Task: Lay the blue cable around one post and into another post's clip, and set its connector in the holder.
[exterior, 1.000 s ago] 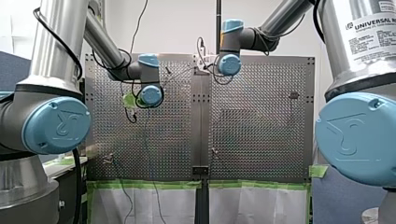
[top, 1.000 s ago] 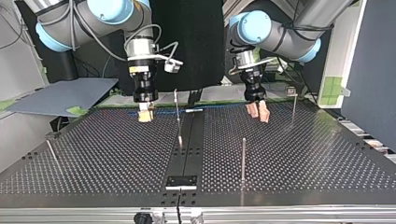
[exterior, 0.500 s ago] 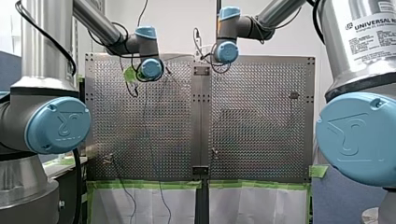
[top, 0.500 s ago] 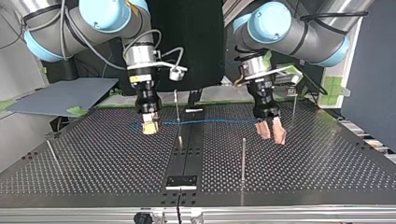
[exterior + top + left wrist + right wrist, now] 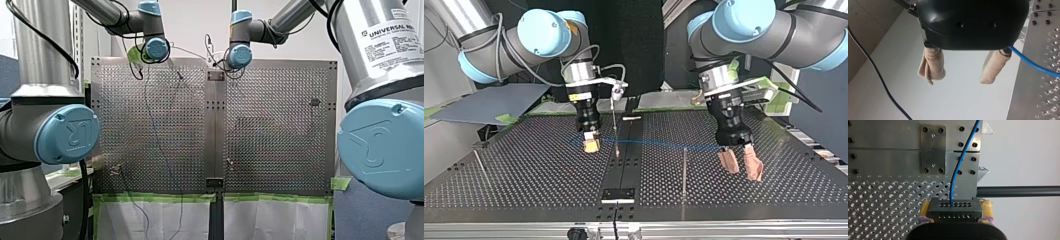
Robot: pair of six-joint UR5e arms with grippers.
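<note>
We read one printed text: a white label on the upper tube of my right arm, at the front view's right, says "UNIVERSAL R", cut off at the edge. The smaller lines below it are too fine to read. The embossed UR logo shows on the blue joint cap of that arm, and again on the blue cap of my left arm at the near left. Tiny engraved marks run along the edge of the perforated area in the right wrist view; we can't read them.
</note>
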